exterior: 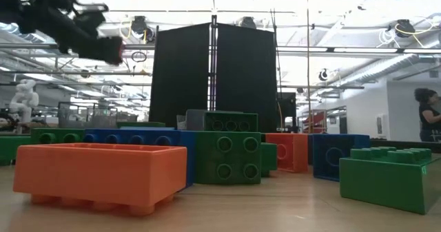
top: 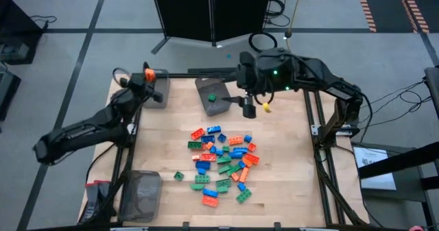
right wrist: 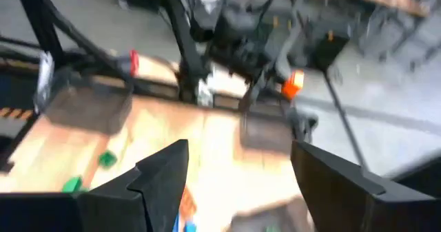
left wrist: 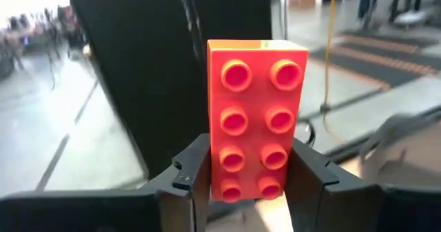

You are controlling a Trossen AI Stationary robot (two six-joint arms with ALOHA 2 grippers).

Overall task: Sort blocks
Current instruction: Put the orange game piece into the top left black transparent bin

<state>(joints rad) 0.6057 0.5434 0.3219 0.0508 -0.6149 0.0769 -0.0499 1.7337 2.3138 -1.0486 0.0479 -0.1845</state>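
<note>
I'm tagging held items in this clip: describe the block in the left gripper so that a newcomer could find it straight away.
Start at the far left corner of the wooden table, above the dark bin there. The left gripper is shut on an orange block with two rows of four studs. It is the only block off the table; the other blocks lie in a pile at the centre.

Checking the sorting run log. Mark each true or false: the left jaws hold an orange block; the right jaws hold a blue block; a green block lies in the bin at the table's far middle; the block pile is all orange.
1. Left gripper holds an orange block: true.
2. Right gripper holds a blue block: false, its jaws are open and empty.
3. A green block lies in the far-middle bin: true.
4. The pile is all orange: false, it mixes orange, green and blue.
</note>
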